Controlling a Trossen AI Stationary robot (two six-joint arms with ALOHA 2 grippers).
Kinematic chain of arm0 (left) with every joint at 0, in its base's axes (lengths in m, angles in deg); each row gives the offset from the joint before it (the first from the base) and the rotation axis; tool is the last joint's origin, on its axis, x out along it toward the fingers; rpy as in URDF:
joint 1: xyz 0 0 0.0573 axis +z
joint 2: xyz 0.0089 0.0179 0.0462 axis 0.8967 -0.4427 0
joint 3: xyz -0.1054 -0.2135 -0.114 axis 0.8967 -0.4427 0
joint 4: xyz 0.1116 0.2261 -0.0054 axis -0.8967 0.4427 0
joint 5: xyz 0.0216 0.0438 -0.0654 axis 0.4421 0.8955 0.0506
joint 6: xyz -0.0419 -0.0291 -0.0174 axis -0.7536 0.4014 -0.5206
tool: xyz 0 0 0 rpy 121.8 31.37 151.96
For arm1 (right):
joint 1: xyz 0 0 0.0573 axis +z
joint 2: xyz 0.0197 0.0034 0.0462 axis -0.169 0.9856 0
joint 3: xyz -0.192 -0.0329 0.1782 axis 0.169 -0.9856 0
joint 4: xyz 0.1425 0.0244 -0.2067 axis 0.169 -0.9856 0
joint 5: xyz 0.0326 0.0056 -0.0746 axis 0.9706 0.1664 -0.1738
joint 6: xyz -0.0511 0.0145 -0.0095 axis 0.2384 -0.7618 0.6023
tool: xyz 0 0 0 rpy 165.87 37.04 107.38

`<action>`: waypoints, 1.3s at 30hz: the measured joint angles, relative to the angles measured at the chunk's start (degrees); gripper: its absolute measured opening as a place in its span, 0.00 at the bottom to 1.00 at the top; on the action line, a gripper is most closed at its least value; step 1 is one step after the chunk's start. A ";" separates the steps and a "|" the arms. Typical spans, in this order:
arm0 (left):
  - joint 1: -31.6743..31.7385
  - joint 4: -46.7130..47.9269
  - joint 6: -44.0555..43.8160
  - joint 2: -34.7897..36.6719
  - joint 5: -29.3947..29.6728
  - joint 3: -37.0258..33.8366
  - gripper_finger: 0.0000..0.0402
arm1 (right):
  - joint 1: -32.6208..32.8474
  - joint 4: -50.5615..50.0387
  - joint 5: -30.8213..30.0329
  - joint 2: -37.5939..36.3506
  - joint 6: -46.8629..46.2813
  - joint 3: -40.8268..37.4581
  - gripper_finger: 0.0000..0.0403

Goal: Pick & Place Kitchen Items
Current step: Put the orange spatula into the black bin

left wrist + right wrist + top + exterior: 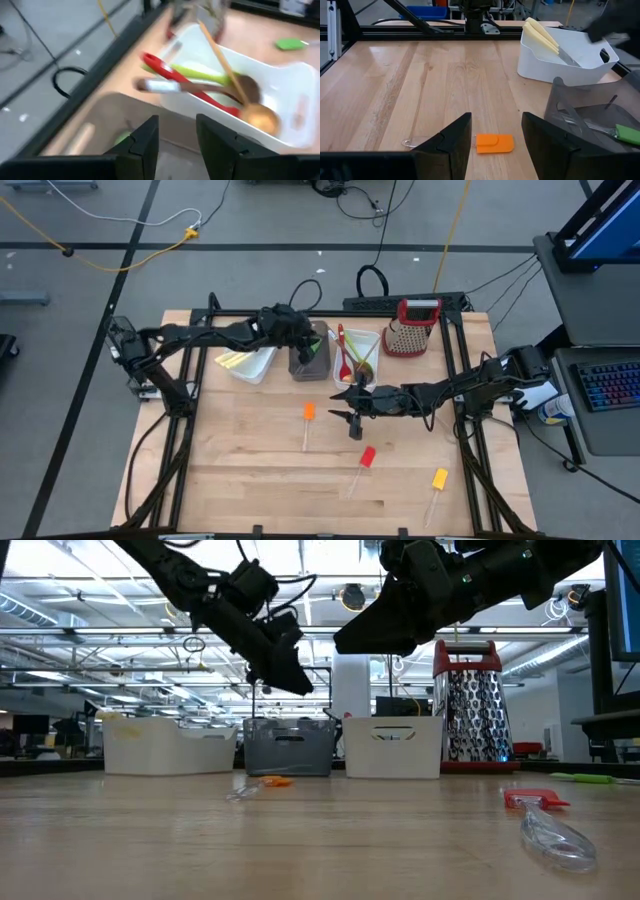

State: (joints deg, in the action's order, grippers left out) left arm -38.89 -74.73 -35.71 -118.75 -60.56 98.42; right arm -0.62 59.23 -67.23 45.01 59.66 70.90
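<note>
Hovering open to the right of the orange spatula [494, 143], right pincer [496, 134] is way nearer; handle runs toward the surface's near edge. Left pincer [177, 137] open over the grey tub [310, 360].

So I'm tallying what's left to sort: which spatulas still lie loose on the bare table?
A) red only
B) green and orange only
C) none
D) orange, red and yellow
D: the high view shows the orange spatula, the red spatula and the yellow spatula lying on the table, outside the tubs.
</note>
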 joint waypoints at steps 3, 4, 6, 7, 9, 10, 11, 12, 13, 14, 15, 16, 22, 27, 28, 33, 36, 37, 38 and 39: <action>-2.46 2.71 -1.71 1.83 -0.06 -0.01 0.33 | 0.00 0.00 0.00 0.00 0.02 0.00 0.41; -3.27 3.62 -2.17 2.37 -0.06 -0.01 0.33 | 0.00 0.00 0.00 0.00 0.00 0.00 0.41; -4.99 6.01 -3.63 3.03 -0.07 -0.01 0.33 | -0.01 0.00 0.00 0.00 0.01 0.00 0.41; -5.93 6.46 -4.71 3.03 -0.05 -0.01 0.33 | 0.00 0.00 0.00 0.00 0.02 0.00 0.42; -7.77 7.89 -6.47 3.00 0.00 -0.01 0.33 | 0.00 0.00 0.00 0.00 0.02 0.00 0.42; -8.68 8.09 -7.26 3.00 -0.03 -0.01 0.33 | 0.00 -0.07 0.00 0.00 0.02 0.00 0.43; -9.63 8.18 -7.76 3.00 -0.03 -0.01 0.33 | 0.00 -0.23 0.00 0.00 0.04 0.00 0.43; -10.59 8.50 -8.26 3.02 -0.02 -0.01 0.33 | 0.00 -0.40 0.01 0.00 0.03 0.00 0.44; -11.48 9.06 -8.76 3.02 0.03 -0.01 0.33 | 0.00 -0.51 0.02 0.00 0.03 0.00 0.45; -12.39 9.63 -9.26 3.00 0.22 -0.01 0.33 | 0.00 -0.61 0.02 0.00 0.04 0.00 0.46; -13.29 10.17 -9.86 3.00 0.56 -0.01 0.33 | 0.00 -0.66 0.02 0.00 0.04 0.00 0.46; -14.10 10.53 -10.74 3.00 0.79 -0.01 0.33 | 0.00 -0.66 0.02 0.02 0.04 0.00 0.47; -18.47 13.77 -18.54 2.98 1.00 -0.01 0.33 | -0.13 -0.57 0.00 0.02 0.04 0.00 0.50; -21.76 17.65 -27.35 2.76 1.07 -0.01 0.33 | -0.13 -0.61 0.00 0.02 2.23 0.00 0.48; -22.48 17.99 -28.65 2.76 1.13 -0.01 0.33 | -0.13 -0.66 0.00 0.02 2.93 0.00 0.48; -26.43 20.27 -35.08 2.39 6.41 -0.01 0.33 | -0.15 -0.61 0.00 0.02 6.29 0.00 0.48; -28.16 21.88 -39.02 2.37 10.51 -0.03 0.33 | -0.15 -0.73 0.00 0.02 7.99 0.00 0.48; -28.52 22.63 -39.71 2.37 11.40 -0.03 0.33 | -0.15 -0.84 0.00 0.02 8.54 0.00 0.48; -28.79 23.57 -40.15 2.37 11.84 -0.03 0.33 | -0.15 -0.85 0.00 0.02 9.10 0.00 0.48; -29.02 24.14 -40.32 2.37 12.34 -0.05 0.33 | -0.15 -0.88 0.00 0.02 9.62 0.00 0.48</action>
State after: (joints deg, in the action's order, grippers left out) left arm -67.91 -50.59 -76.03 -116.38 -48.22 98.37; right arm -0.78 58.35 -67.23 45.03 69.28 70.90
